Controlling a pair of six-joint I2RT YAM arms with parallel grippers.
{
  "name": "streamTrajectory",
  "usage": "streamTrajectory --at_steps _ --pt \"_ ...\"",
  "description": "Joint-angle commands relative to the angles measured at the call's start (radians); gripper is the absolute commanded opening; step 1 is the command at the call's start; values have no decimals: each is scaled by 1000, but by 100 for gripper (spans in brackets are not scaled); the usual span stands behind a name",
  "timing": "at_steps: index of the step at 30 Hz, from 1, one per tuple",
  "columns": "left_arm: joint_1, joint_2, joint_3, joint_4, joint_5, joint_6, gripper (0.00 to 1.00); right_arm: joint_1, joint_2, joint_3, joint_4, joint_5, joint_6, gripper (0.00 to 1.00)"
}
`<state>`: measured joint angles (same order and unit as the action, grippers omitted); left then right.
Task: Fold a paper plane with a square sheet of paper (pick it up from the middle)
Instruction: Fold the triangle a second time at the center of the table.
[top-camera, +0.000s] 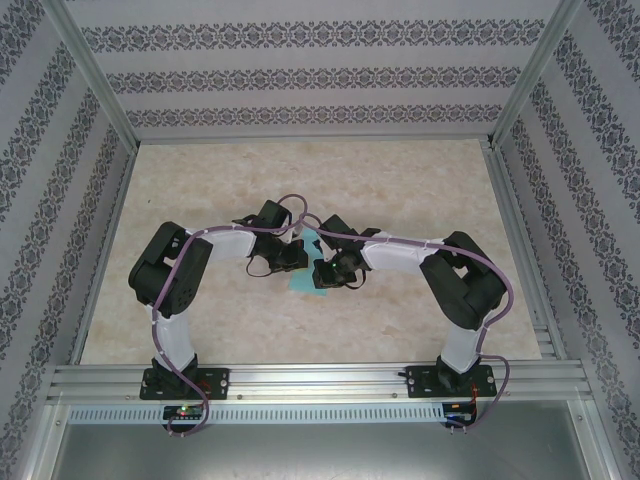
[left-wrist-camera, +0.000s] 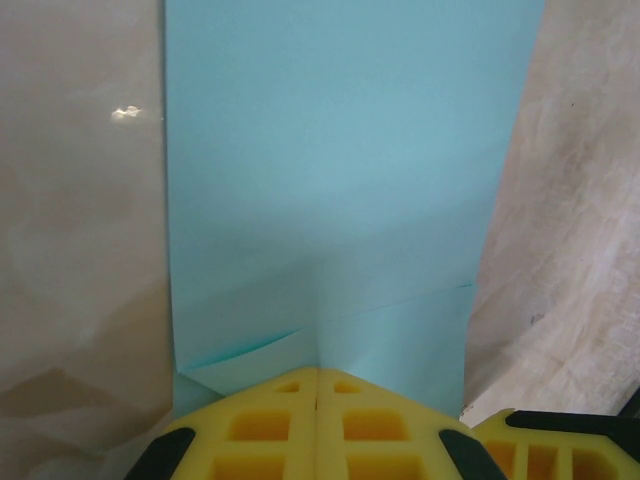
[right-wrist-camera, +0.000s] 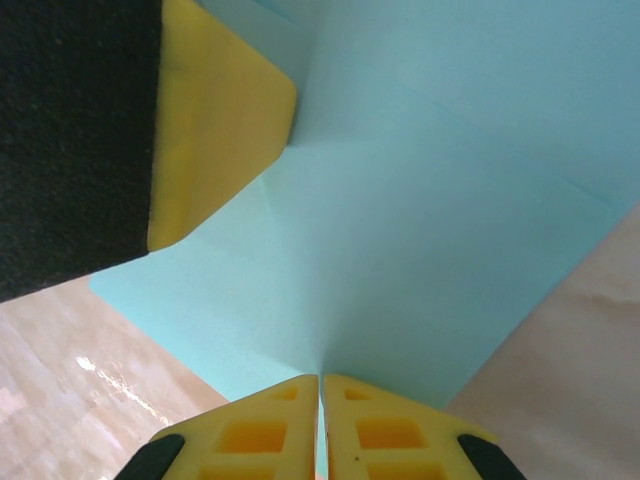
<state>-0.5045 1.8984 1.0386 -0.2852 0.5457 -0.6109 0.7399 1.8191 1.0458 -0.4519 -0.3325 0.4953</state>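
Observation:
The square sheet of paper (top-camera: 301, 283), teal-blue and partly folded, lies under my two grippers at the middle of the table. In the left wrist view the paper (left-wrist-camera: 340, 150) stretches from my left gripper (left-wrist-camera: 318, 372), whose yellow fingers are pressed together on a crease. In the right wrist view the paper (right-wrist-camera: 420, 220) spreads out from my right gripper (right-wrist-camera: 320, 378), shut with a sliver of teal between its tips. From above, the left gripper (top-camera: 296, 258) and right gripper (top-camera: 328, 272) face each other, almost touching. The left gripper's finger (right-wrist-camera: 215, 120) meets the sheet where fold lines converge.
The marble-patterned table (top-camera: 300, 180) lies below the paper. Aluminium rails (top-camera: 320, 380) run along the front edge and patterned walls (top-camera: 300, 75) close the back and sides. One yellow finger of the right gripper (left-wrist-camera: 545, 440) sits right beside my left fingers.

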Motion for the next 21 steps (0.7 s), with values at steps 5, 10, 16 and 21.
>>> streamTrajectory --at_steps 5,10,16,21 --pt "-14 66 -49 -41 -114 -15 5 12 30 62 -11 36 -17 11" --pt "-14 66 -49 -40 -110 -16 5 12 59 79 6 31 -13 12" --pt "-13 64 -51 -40 -114 -16 5 13 56 42 11 25 -14 12" --pt "-13 62 -56 -36 -121 -22 5 13 29 -15 6 13 -30 11"
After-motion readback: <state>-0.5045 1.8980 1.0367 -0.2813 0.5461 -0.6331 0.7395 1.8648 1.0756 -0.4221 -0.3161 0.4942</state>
